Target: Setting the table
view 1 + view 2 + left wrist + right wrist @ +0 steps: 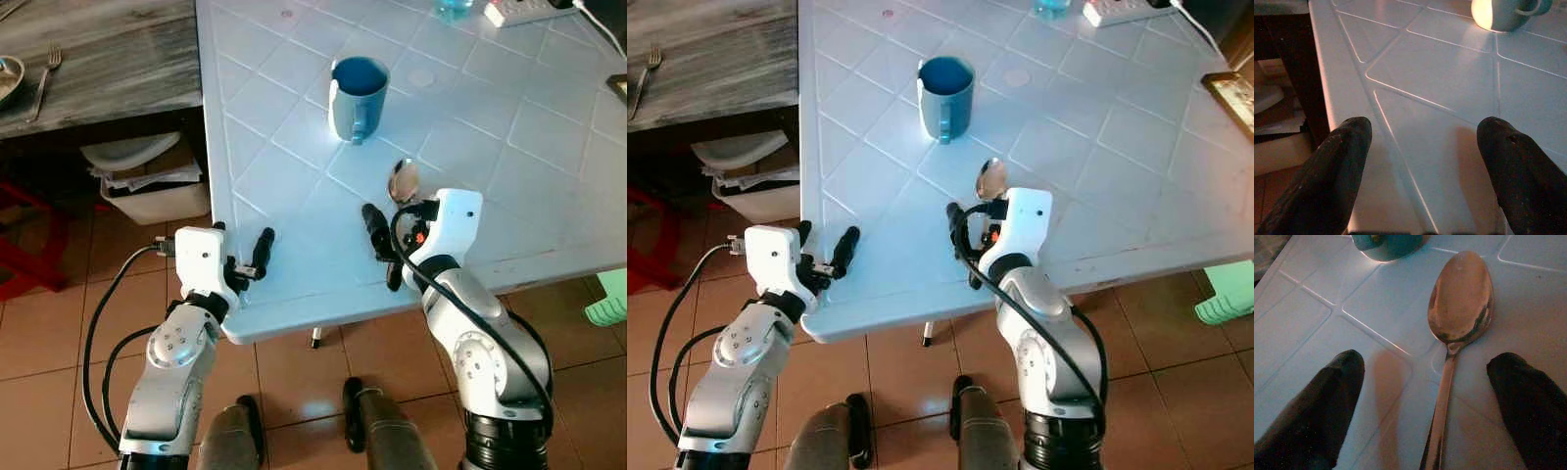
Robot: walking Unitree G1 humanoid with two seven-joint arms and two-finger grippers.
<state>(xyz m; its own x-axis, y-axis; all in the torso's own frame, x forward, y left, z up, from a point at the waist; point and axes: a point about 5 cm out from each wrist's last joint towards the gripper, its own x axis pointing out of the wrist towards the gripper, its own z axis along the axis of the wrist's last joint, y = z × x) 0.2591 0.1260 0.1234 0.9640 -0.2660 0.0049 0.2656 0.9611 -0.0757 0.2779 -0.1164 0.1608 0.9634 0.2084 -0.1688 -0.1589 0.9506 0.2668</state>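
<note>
A blue mug [358,98] stands upright on the white plastic table [549,147], handle toward me. Nearer me lies a metal spoon [403,181], bowl pointing at the mug. My right gripper [402,223] hovers low over the spoon's handle and is open. In the right wrist view the spoon [1457,318] runs between the two black fingers [1327,396] without touching either. My left gripper [243,245] is open at the table's front left corner, with bare tabletop between its fingers [1332,171]. The mug [1503,12] shows far ahead of it.
The table's front edge [323,315] is just under both wrists. A wooden table with a fork [46,73] stands at the left, above a white bin of papers [147,176]. A power strip [524,10] lies at the far edge. A green stool [607,304] is at the right.
</note>
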